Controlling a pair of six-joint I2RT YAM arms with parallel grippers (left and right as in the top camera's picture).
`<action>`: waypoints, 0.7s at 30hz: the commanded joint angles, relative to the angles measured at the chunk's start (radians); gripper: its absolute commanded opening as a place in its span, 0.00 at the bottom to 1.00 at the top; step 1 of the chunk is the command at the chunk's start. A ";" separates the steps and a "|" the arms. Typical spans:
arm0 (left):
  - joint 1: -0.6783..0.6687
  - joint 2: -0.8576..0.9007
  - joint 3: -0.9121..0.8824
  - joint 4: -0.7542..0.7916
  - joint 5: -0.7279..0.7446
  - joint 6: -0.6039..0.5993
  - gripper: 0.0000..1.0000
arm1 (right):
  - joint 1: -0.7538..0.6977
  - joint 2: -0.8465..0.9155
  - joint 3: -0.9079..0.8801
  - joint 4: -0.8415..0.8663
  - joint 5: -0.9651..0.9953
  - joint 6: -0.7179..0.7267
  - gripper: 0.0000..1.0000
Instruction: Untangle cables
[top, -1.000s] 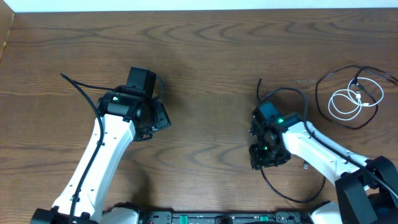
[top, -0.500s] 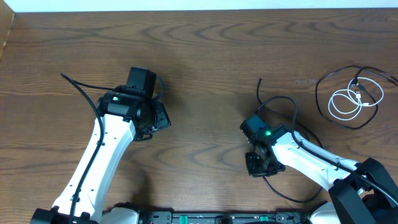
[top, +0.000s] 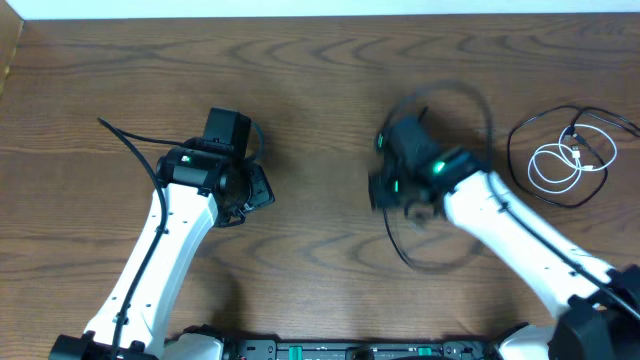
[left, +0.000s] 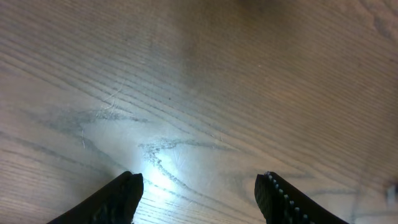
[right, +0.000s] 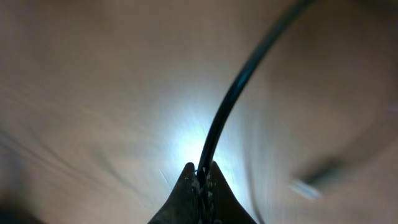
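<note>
— What is blurring in the overhead view?
— The right arm (top: 440, 180), right of centre. In the right wrist view the table (right: 93, 74) is smearing, and the black cable (right: 239, 81) is running off the top edge.
— And the left fingers (left: 115, 202)?
— The bottom edge is cutting them off.

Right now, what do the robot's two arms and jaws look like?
Both the left arm and right arm are white tubes with black joints and wrist housings. A small green light glows near each wrist. A thin black cable trails off the left arm. The jaws are black, with ribbing visible on the left pair.
</note>
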 joint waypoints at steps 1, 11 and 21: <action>0.002 -0.005 -0.008 -0.003 -0.016 0.018 0.63 | -0.069 -0.011 0.192 0.016 0.007 -0.116 0.01; 0.002 -0.005 -0.008 -0.003 -0.016 0.018 0.63 | -0.348 -0.011 0.472 0.023 0.373 -0.341 0.01; 0.002 -0.005 -0.008 -0.003 -0.015 0.018 0.63 | -0.670 -0.010 0.469 -0.019 0.476 -0.279 0.01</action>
